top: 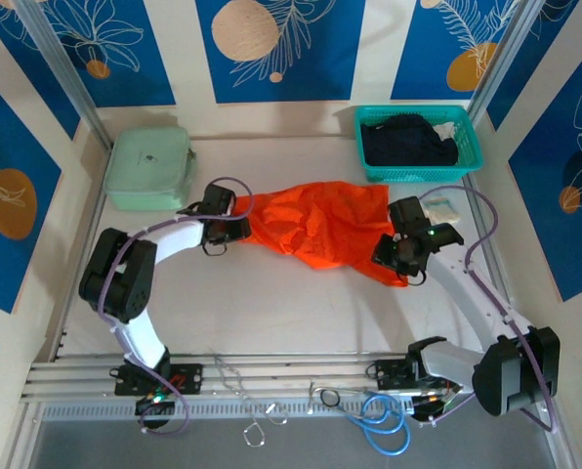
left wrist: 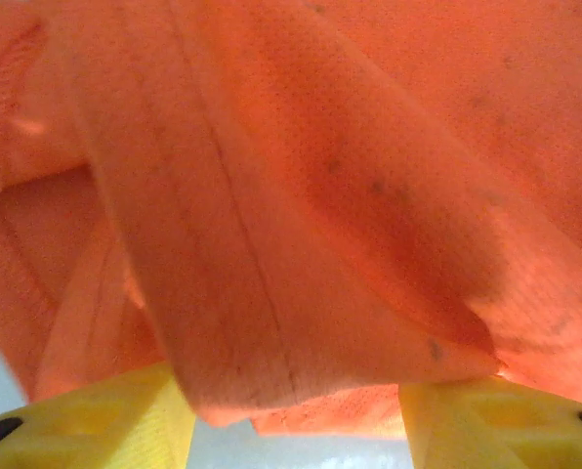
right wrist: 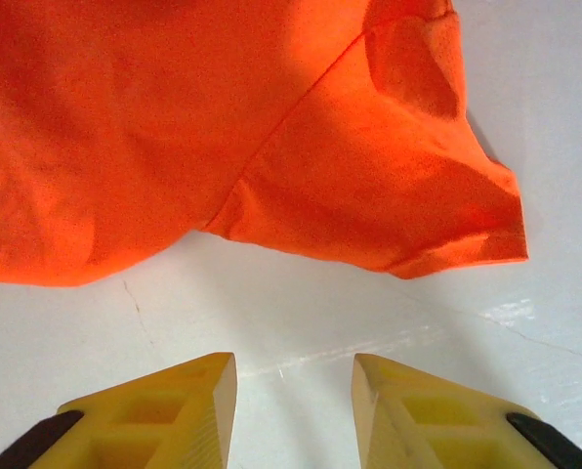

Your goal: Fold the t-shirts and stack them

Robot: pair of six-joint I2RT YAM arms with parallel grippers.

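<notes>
Bright orange thin-fabric t-shirt (top: 320, 225) sprawls mid-frame. Left gripper (left wrist: 291, 410) jaws stand apart, cloth draped between them. Right gripper (right wrist: 294, 381), lower frame, is partly parted and empty over the white table (right wrist: 301, 313).

Bright, even overhead light, faint shadows; the orange t-shirt (left wrist: 301, 195) looks blurred in the left wrist view.

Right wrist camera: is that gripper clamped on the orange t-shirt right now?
No, the right gripper stands open over bare table, with the orange t-shirt lying beyond its fingertips.
</notes>
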